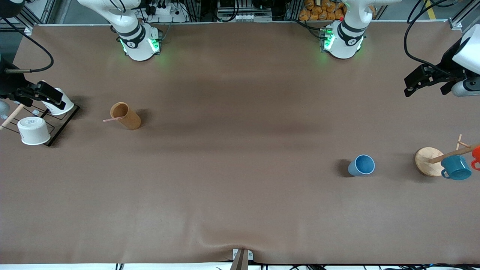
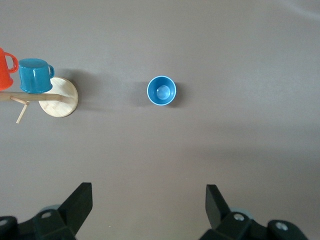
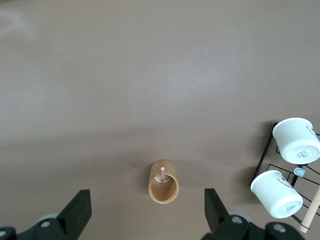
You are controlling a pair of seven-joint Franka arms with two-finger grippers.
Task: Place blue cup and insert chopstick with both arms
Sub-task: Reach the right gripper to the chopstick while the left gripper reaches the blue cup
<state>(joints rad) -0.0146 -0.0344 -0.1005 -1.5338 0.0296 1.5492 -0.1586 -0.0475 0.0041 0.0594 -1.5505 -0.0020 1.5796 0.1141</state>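
Two task items are seen on the brown table [image 1: 240, 202], well apart from each other. Nearest the front camera, toward the left arm's end, the blue cup [image 1: 362, 165] is stood upright and untouched; its lighter inside is shown empty in the left wrist view [image 2: 161, 91]. Just beside it, closer to that end, a round wooden rack base [image 1: 428, 161] is found, with a teal mug [image 1: 455, 167] and an orange mug [image 1: 476, 155] hung on its rods.

Farther from the camera, toward the right arm's end, the chopstick [image 1: 112, 119] is kept in a tan cylinder [image 1: 125, 116], its pink tip leaned out over the rim; only the tip is shown in the right wrist view [image 3: 162, 173]. At that end a black wire rack [image 1: 56, 125] with white cups [image 1: 33, 130] is also set.

The left gripper [image 1: 423, 80] is held high over the table's edge at its own end, its jaws spread wide and empty. The right gripper [image 1: 35, 93] is hung over the wire rack, jaws likewise spread and empty.

Neither item is judged to be grasped yet. The thin chopstick could be missed or pinched off-centre, since so little is offered above the rim, and the cylinder could be tipped by a sideways pull. The tapered cup could be knocked over by a finger landing on its rim.
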